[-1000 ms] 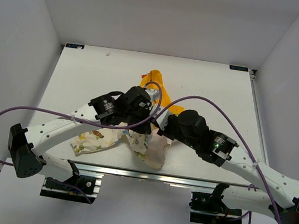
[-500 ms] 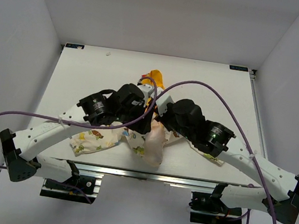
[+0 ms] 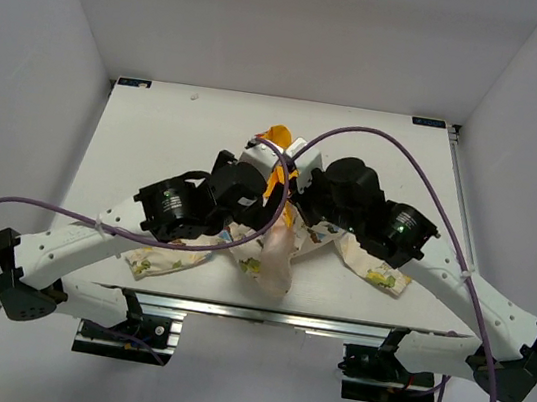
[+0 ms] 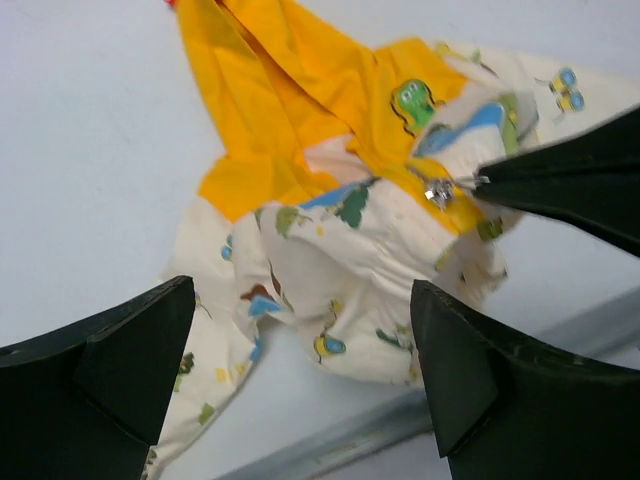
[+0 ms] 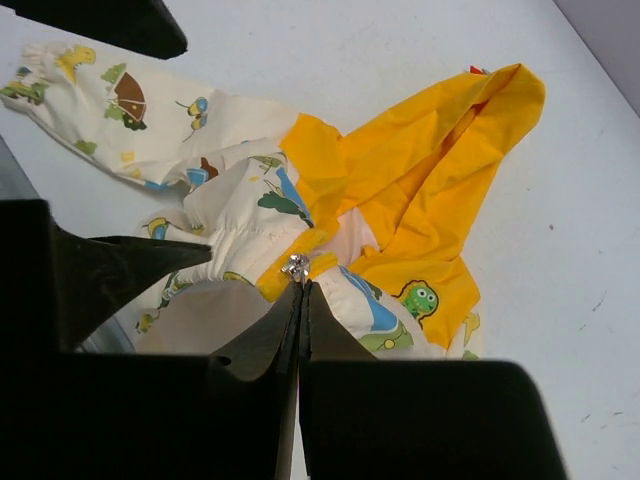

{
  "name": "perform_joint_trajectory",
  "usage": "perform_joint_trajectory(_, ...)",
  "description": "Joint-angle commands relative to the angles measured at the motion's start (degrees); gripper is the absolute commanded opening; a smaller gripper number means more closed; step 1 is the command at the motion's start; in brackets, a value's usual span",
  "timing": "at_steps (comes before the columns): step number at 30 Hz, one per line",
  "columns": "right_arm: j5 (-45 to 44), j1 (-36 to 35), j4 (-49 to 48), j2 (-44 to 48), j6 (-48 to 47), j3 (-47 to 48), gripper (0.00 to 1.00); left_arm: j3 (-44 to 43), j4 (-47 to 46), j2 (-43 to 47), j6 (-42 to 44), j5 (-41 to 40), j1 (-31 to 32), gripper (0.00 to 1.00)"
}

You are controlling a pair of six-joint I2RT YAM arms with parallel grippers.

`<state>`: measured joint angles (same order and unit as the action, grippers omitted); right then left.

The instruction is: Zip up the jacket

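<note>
The jacket (image 3: pixel 275 259) lies bunched at mid table, cream with cartoon prints, its yellow hood (image 3: pixel 280 134) toward the far side. In the right wrist view my right gripper (image 5: pixel 303 288) is shut on the silver zipper pull (image 5: pixel 296 266), at the top of the yellow zipper band near the collar. The hood (image 5: pixel 440 170) spreads beyond it. In the left wrist view my left gripper (image 4: pixel 300 345) stands open above the jacket's cream lower part (image 4: pixel 350 270) with nothing between its fingers. The right gripper's fingers (image 4: pixel 560 180) reach in from the right to the pull (image 4: pixel 437 190).
One sleeve (image 3: pixel 164 256) trails left and another (image 3: pixel 379 271) lies right under the right arm. The table's metal front rail (image 3: pixel 252 312) runs just in front of the jacket's hem. Purple cables (image 3: pixel 359 134) loop over both arms. Grey walls close in both sides.
My left gripper has gone from shut to open and let go of the jacket. Both wrists have moved toward the far side, the right one carrying the zipper pull toward the hood.
</note>
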<state>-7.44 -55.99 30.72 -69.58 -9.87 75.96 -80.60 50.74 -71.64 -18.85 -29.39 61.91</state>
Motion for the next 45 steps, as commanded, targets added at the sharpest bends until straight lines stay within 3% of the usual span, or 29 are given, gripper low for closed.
perform_joint_trajectory(1, 4.89, 1.84, -1.1, -3.8, 2.66, 3.75, 0.0, -1.05, -6.7, -3.15, 12.6, -2.33, 8.47, 0.98)
perform_joint_trajectory(7, 7.0, 4.39, -0.57, -5.65, 4.85, 4.37, 0.0, -0.35, -11.71, -2.46, 17.35, -3.66, 9.81, 0.98)
perform_joint_trajectory(15, 12.54, 7.82, -0.31, -6.01, 5.91, 3.67, 0.0, 4.92, -14.18, 3.43, 16.66, -4.18, 9.81, 0.98)
perform_joint_trajectory(29, 19.66, 12.13, 2.85, -6.27, 8.46, 5.6, 0.0, 8.35, -17.78, 0.01, 18.76, -9.98, 9.2, 0.98)
perform_joint_trajectory(36, 20.1, 12.13, 2.94, -5.92, 8.81, 5.25, 0.0, 7.3, -19.37, -1.31, 20.7, -3.84, 2.61, 0.98)
perform_joint_trajectory(45, 21.15, 13.27, 2.85, -6.71, 9.43, 6.3, 0.0, 8.18, -20.07, -3.07, 22.63, -0.77, 2.34, 0.95)
